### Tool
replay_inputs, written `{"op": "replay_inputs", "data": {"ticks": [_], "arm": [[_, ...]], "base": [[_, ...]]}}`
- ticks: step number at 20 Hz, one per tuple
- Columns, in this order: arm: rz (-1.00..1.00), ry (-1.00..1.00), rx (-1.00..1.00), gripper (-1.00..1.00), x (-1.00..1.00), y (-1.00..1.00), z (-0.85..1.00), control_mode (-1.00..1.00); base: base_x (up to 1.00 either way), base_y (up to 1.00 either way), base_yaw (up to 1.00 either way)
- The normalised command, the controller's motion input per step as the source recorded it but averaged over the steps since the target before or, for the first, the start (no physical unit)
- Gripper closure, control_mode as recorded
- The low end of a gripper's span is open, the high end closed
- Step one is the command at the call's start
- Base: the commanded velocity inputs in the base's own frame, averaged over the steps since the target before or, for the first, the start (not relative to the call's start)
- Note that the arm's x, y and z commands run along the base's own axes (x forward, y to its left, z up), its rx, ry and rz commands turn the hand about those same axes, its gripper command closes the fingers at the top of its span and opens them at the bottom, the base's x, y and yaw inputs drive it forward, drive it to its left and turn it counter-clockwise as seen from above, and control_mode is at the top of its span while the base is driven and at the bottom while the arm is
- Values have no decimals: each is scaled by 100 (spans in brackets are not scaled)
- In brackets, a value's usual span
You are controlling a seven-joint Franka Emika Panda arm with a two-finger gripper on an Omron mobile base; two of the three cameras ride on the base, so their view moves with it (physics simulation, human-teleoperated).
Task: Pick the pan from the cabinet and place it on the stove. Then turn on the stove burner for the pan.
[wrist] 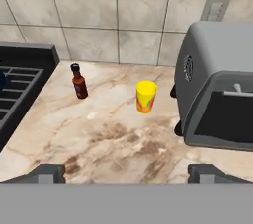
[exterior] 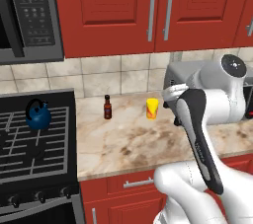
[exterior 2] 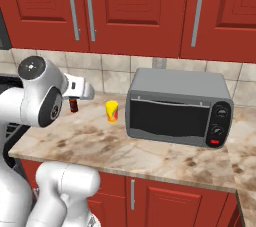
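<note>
Firstly, microwave [exterior: 32, 16]: black and grey with a keypad, mounted high at the far left, above the stove.
Stove [exterior: 34, 154]: black gas range at the left end of the desk, with black grid grates on top and a row of small round knobs [exterior: 37, 197] along its front edge.
Kettle [exterior: 38, 114]: small and blue, standing upright on the rear part of the grates.
Cabinet [exterior: 108, 11]: red wall cabinet above the desk, to the right of the microwave. Its panelled doors are closed and the long silver bar handles hang vertical, so what is inside cannot be seen.
Desk [exterior: 128, 144]: marble-looking beige top that begins just beside the stove, with red drawer fronts below it and a tiled wall behind it.
Bottle [exterior: 107, 107]: small and dark with a red label, upright near the wall, a little to the right of the stove.
Cup [exterior: 152, 108]: yellow, upright, between the bottle and the toaster oven, touching neither.
End effector [wrist: 127, 172]: open, the two dark fingertips [wrist: 47, 172] stand wide apart with nothing between them. It is above the desk and looks toward the bottle, the cup and the toaster oven.
Toaster oven [exterior 2: 177, 108]: grey box with a dark glass door, on the desk to the right of the cup.
Wall outlet [wrist: 216, 7]: pale plate on the tiles, just above the toaster oven.
</note>
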Motion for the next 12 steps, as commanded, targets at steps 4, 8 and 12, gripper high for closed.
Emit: {"op": "replay_inputs", "data": {"ticks": [4,8,12], "arm": [[-4,-26,0,-100,3,-3,57,-100],[-5,-20,0,-100,17,0,69,-100],[-5,-23,-1,-100,15,0,70,-100]], "base": [[0,0,0],[0,0,0],[0,0,0]]}}
